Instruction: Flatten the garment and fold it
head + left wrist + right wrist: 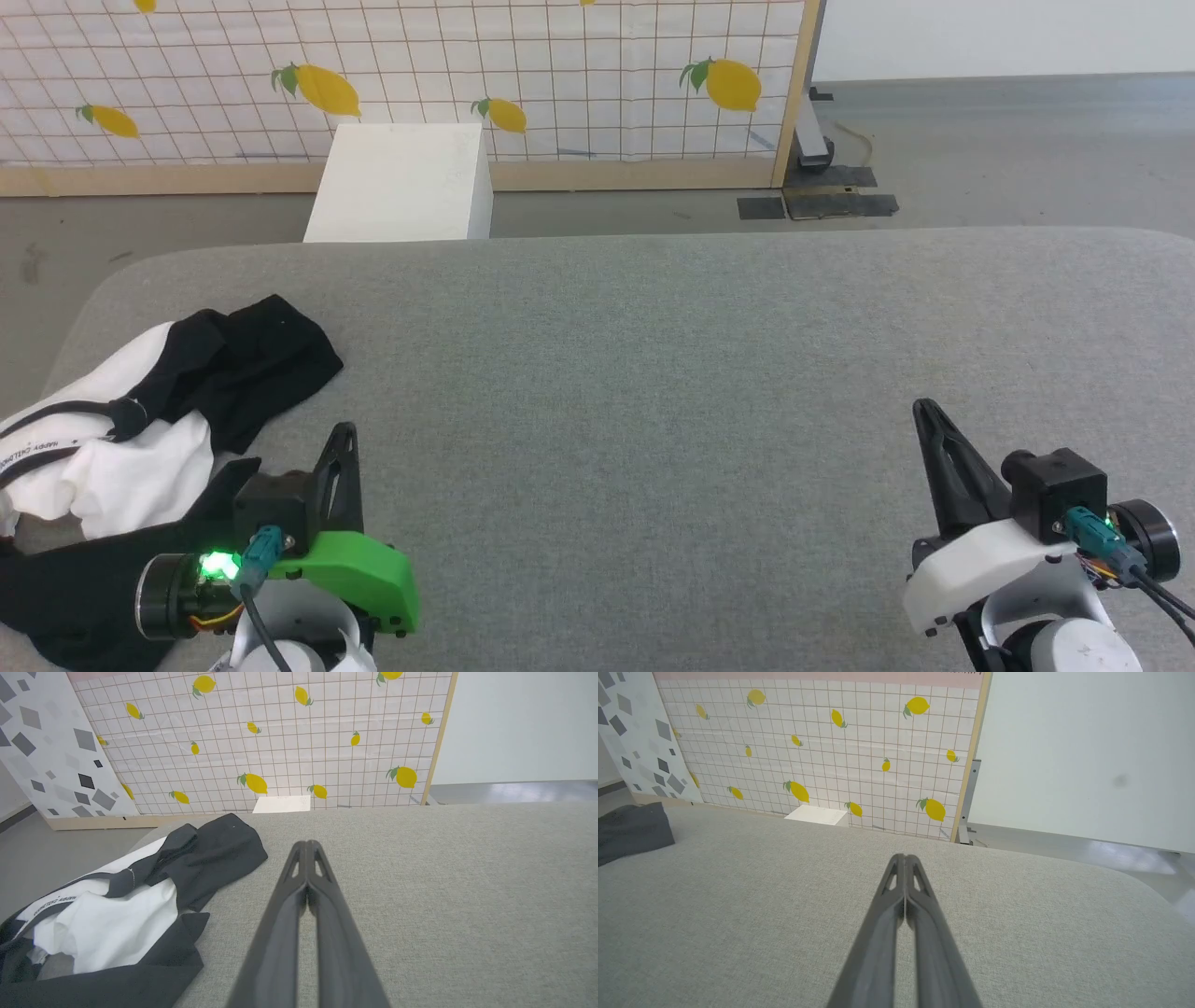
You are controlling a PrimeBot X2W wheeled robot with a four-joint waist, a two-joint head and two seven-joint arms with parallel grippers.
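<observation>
**Left pincer [345, 434] and right pincer [924, 408] shut, empty**

Head view: garment [140, 457] crumpled at 8 o'clock on the bench [653, 355]. Left wrist: heap at 8. Right wrist: black edge at 9. Flattening, folding both left to do.

A table [653, 373] covered in grey woven cloth, with rounded far corners, spans the view. The garment [140, 457] lies crumpled on its left side, close to the left edge. Its white body is bunched in the middle, a black sleeve spreads toward the table's centre, and more black cloth lies at the near edge. A lettered strip [42, 446] shows at the neckband.
</observation>
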